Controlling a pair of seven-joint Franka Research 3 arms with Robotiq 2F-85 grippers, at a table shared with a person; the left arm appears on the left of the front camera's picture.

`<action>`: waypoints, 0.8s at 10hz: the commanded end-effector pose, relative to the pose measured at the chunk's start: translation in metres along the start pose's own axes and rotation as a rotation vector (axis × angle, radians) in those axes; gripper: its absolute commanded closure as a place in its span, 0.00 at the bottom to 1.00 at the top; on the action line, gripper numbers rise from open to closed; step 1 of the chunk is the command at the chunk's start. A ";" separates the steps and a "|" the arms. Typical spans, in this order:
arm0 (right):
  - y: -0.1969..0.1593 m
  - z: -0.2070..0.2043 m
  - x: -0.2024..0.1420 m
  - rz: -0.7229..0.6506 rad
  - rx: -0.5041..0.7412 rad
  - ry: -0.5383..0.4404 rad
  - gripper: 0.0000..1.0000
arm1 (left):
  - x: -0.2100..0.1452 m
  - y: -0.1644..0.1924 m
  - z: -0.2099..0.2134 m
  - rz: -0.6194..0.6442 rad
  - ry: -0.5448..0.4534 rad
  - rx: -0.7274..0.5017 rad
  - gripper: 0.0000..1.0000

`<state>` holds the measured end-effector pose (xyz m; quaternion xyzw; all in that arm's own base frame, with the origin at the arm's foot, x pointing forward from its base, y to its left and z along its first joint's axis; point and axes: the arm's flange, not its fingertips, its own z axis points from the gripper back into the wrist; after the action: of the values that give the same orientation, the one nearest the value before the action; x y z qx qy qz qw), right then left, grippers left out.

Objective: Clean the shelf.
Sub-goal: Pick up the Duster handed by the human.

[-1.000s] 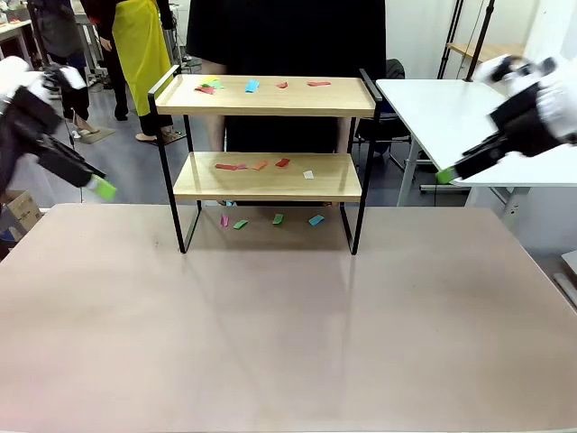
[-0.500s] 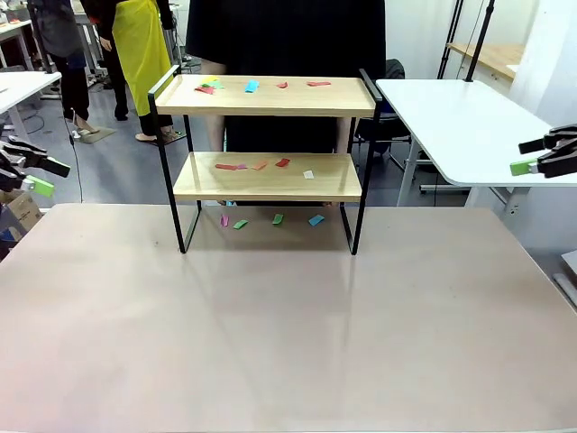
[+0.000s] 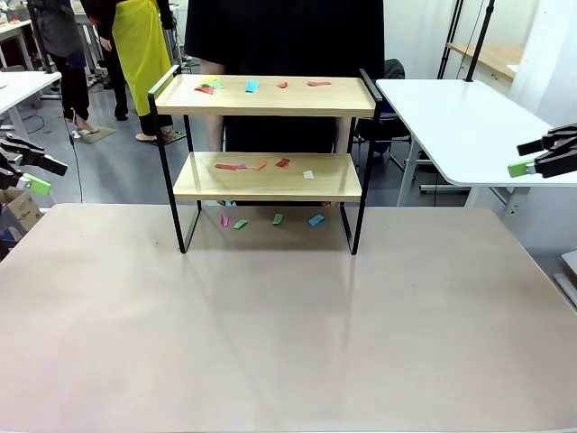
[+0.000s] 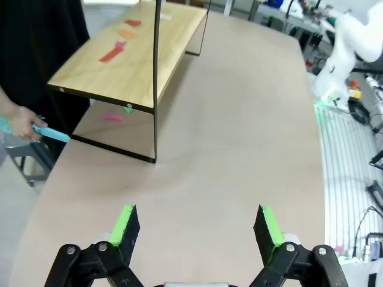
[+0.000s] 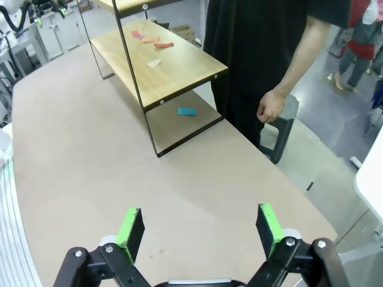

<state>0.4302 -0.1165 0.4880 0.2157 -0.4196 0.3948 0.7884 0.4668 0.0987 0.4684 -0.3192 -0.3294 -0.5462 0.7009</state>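
The shelf (image 3: 267,97) stands at the far middle of the table, two light wooden boards in a black frame. Several coloured paper scraps (image 3: 251,86) lie on the top board, more scraps (image 3: 259,165) on the lower board, and others (image 3: 315,220) on the table under it. My left gripper (image 3: 43,174) hangs open off the table's left edge. Off the right edge my right gripper (image 3: 525,157) is open too. Both wrist views show wide-spread empty jaws, left gripper (image 4: 196,224) and right gripper (image 5: 198,224), each looking over the table at the shelf (image 4: 131,54) (image 5: 179,66).
A person in black (image 3: 284,36) stands right behind the shelf; one hand (image 4: 18,122) holds a light blue thing (image 4: 51,133), the other hand (image 5: 272,106) hangs empty. A white table (image 3: 451,117) stands at the right. The tan table (image 3: 288,325) is bare in front.
Both arms have drawn back outward to the picture's edges and levelled their grippers; in the last half second they hardly moved. The scraps and shelf have not moved.
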 end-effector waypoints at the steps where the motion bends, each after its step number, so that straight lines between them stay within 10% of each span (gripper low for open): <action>1: -0.041 0.018 -0.007 -0.017 0.121 -0.173 0.00 | -0.015 0.024 0.012 0.031 -0.066 -0.003 0.00; 8: -0.155 0.018 -0.070 -0.029 0.231 -0.398 0.00 | -0.108 0.140 0.040 -0.058 -0.387 -0.117 0.00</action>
<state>0.5121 -0.2439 0.4300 0.3898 -0.5021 0.3665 0.6795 0.5608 0.2105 0.3938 -0.4302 -0.4215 -0.5017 0.6210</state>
